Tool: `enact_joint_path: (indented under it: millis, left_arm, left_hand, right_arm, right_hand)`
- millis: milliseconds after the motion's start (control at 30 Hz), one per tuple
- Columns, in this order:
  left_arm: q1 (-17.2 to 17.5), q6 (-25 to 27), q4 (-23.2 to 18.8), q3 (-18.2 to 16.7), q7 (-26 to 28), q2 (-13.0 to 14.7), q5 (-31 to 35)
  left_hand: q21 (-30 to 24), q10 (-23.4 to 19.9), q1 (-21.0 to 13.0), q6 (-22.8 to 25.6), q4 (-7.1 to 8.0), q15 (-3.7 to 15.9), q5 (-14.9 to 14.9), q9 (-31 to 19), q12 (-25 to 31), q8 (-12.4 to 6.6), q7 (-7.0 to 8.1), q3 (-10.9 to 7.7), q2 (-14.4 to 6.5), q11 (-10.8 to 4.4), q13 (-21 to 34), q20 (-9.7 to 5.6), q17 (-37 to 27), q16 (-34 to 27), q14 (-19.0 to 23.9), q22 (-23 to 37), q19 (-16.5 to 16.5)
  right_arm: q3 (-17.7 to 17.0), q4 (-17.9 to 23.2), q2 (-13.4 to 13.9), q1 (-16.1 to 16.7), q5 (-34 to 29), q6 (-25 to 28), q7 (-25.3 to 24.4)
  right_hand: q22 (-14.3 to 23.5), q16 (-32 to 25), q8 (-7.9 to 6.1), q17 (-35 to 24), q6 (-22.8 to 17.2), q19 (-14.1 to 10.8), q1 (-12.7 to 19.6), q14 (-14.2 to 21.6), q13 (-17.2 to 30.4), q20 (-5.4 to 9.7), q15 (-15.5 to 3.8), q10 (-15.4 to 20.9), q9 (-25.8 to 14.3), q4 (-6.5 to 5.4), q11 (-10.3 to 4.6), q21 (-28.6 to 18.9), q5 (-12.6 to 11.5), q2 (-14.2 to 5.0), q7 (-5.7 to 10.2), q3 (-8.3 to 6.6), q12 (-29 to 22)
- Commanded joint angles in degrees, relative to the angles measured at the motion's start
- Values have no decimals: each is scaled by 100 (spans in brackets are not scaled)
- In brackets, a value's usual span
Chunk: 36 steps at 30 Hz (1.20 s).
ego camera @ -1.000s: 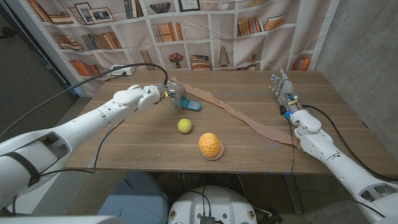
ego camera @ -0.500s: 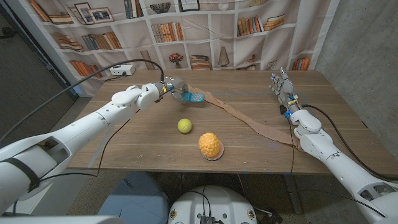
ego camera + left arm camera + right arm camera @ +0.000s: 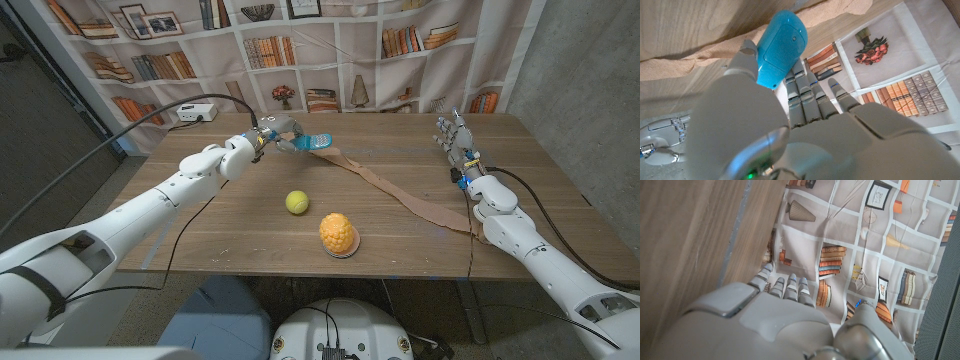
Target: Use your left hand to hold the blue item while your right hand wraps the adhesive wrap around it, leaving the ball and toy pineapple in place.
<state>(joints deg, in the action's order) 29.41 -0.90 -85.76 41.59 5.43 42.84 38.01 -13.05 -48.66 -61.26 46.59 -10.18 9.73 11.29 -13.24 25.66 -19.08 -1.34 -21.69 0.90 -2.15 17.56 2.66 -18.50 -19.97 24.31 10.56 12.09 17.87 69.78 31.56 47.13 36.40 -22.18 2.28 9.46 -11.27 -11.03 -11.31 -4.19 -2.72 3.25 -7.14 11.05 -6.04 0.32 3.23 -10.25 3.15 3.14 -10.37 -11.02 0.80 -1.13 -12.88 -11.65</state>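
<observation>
My left hand (image 3: 276, 134) holds a blue oblong item (image 3: 314, 143) up off the table at the back centre-left. In the left wrist view the blue item (image 3: 780, 47) sticks out past the fingers of that hand (image 3: 775, 125). A tan adhesive wrap strip (image 3: 400, 193) trails from beside the blue item across the table toward the right front. My right hand (image 3: 457, 140) stands at the right, fingers apart and upward, holding nothing. A yellow-green ball (image 3: 296, 202) and an orange toy pineapple (image 3: 339, 234) sit on the table's middle front.
The wooden table (image 3: 220, 225) ends at a bookshelf-print curtain (image 3: 340, 60) behind. A white box with a black cable (image 3: 196, 112) sits at the back left. The strip's far end (image 3: 452, 222) lies near my right forearm.
My left hand has lifted the blue item off the table and carried it back and slightly right. The strip's near end stayed on the table. The right hand has stayed put.
</observation>
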Motion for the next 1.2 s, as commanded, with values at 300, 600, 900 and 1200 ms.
enact_joint_path:
  millis: [300, 600, 900, 1200]
  left_arm:
    - [152, 344, 55, -100, 505, -148, -343]
    - [153, 516, 89, -27, 561, -180, -390]
    - [160, 620, -36, 12, 496, -179, -434]
    - [127, 761, -260, 70, 297, -157, -380]
  left_hand:
    - [-15, -1013, -813, 1136, 41, 367, 11, -8, 465, -1128, 833, 34, -775, -947, 1154, -1, -37, -22, 424, 19, 25]
    - [-10, -1041, -834, 1149, 48, 367, 14, 11, 464, -1136, 824, 54, -769, -947, 1132, 10, -50, -5, 430, 21, 25]
    - [-5, -1047, -846, 1148, 55, 367, 18, 25, 460, -1138, 834, 72, -765, -949, 1122, 16, -61, 9, 434, 22, 18]
    - [5, -1059, -855, 1165, 59, 364, 23, 40, 463, -1146, 842, 95, -755, -951, 1120, 15, -70, 36, 415, 24, 0]
  right_arm:
    - [-107, 160, 43, 82, 15, -187, -16]
    - [-65, 301, 96, 161, -77, -200, -21]
    - [3, 384, 146, 207, -182, -233, 33]
    - [-30, 682, 365, 431, -406, -291, -111]
  right_hand:
    - [27, -20, -4, -12, -68, 17, 53, -25, 16, -32, -7, 46, -27, 55, 1, -41, -32, -85, -2, -33, 9]
    - [26, -19, -11, -7, -78, 18, 121, -28, 16, -41, -11, 51, -26, 88, 0, -40, -34, -128, -4, -70, 7]
    - [25, -8, -37, 0, -119, 48, 281, -58, 14, -68, -37, 44, -26, 180, -8, -28, -27, -182, 11, -143, 11]
    - [24, 2, -58, 7, -156, 97, 484, -98, 14, -103, -37, 30, -27, 306, -9, -15, -9, -218, 21, -226, 16]
